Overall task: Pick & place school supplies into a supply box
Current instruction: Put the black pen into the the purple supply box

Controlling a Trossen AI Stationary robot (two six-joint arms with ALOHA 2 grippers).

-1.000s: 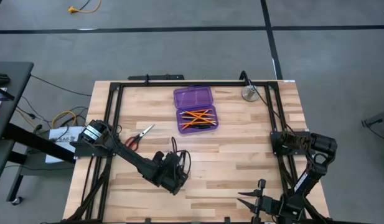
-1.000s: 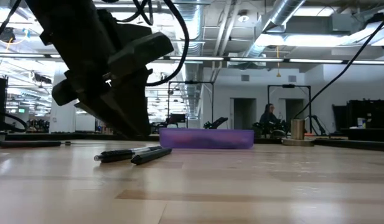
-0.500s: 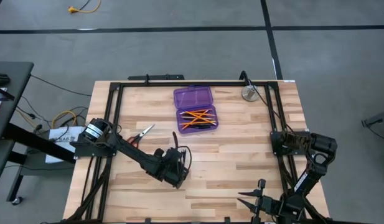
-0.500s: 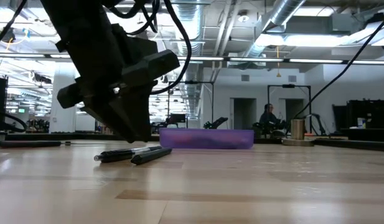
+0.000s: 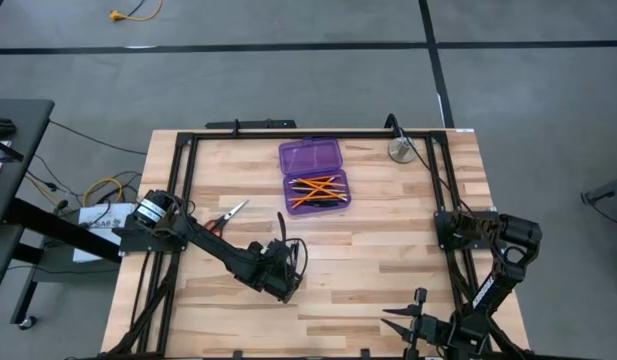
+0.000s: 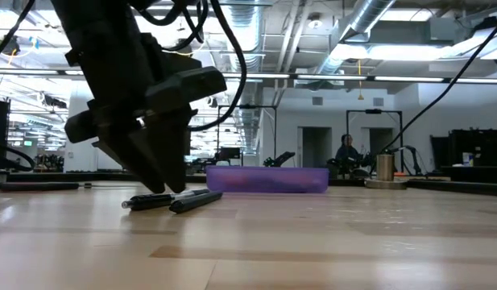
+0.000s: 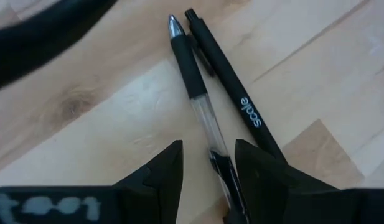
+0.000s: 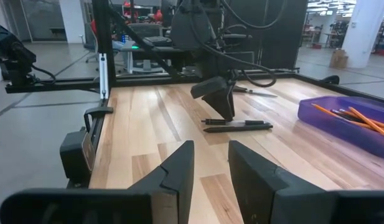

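Overhead, left end effector (image 5: pixel 279 283) hung low over counter (image 5: pixel 368 270), near-left of purple supply box (image 5: pixel 314 176); box lay open w/ orange pencils (image 5: pixel 318 191) inside, red-handled scissors (image 5: pixel 223 219) to its left. Right end effector (image 5: pixel 403 325) waited at near-right edge.
Low view: left fingers (image 6: pixel 155 165) down at two black pens (image 6: pixel 171 199).
Left wrist: fingers parted, straddling clear-barrel pen (image 7: pixel 201 112), not gripping.
Right wrist: fingers apart, empty.

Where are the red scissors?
In the high view, the scissors lie on the table's left side, left of the purple pencil case, near the left arm.
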